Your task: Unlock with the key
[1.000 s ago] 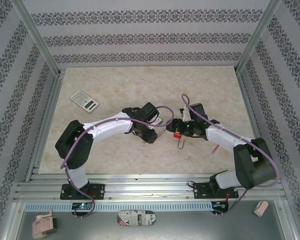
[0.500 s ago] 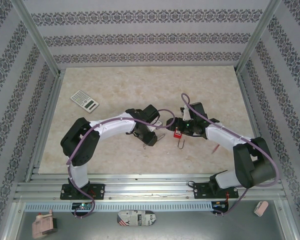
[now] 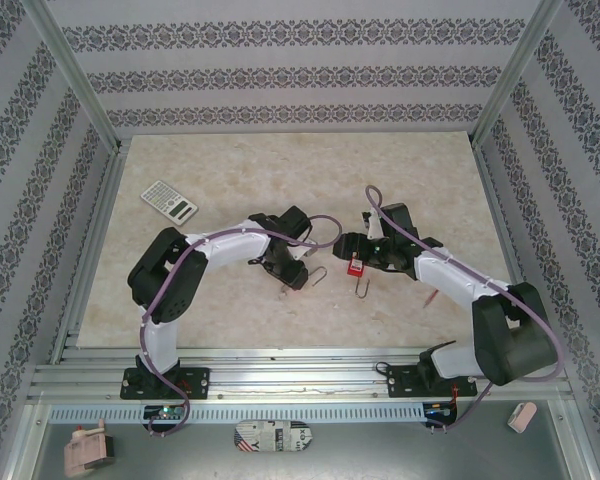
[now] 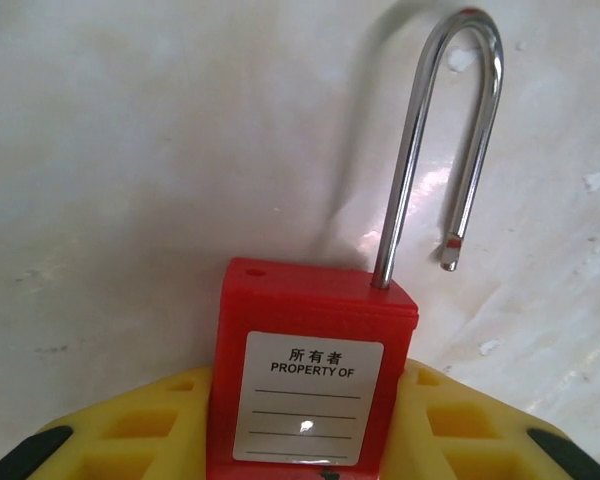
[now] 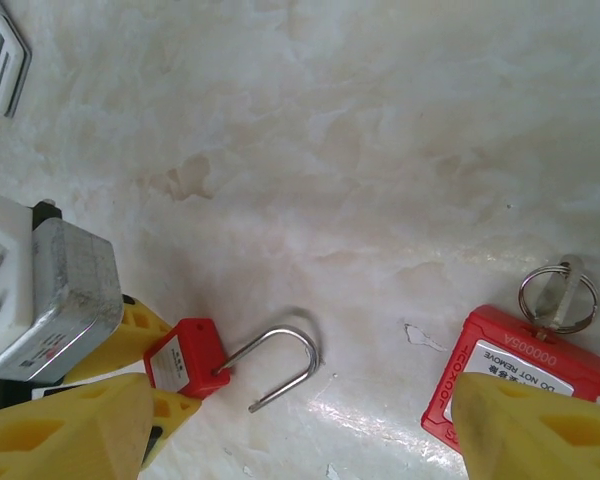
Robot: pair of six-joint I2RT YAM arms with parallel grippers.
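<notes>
Logging the left gripper (image 3: 296,274) at the centre of the top view: it pinched the red body of the held lock (image 4: 310,380) between its yellow fingers (image 4: 130,425). In the left wrist view the shackle (image 4: 460,130) ran to the upper right, sprung, its free end clear of the body. The right gripper (image 5: 305,395) stood spread wide with bare table (image 5: 400,150) between its fingers. I noted the keyed lock (image 5: 510,375) lying flat at lower right of the right wrist view, partly under one fingertip; contact I could not tell. A key ring (image 5: 557,297) sat at its upper end, and the key (image 5: 577,268) on it was blurred. Calculator (image 3: 169,201) lay upper left, well apart.
</notes>
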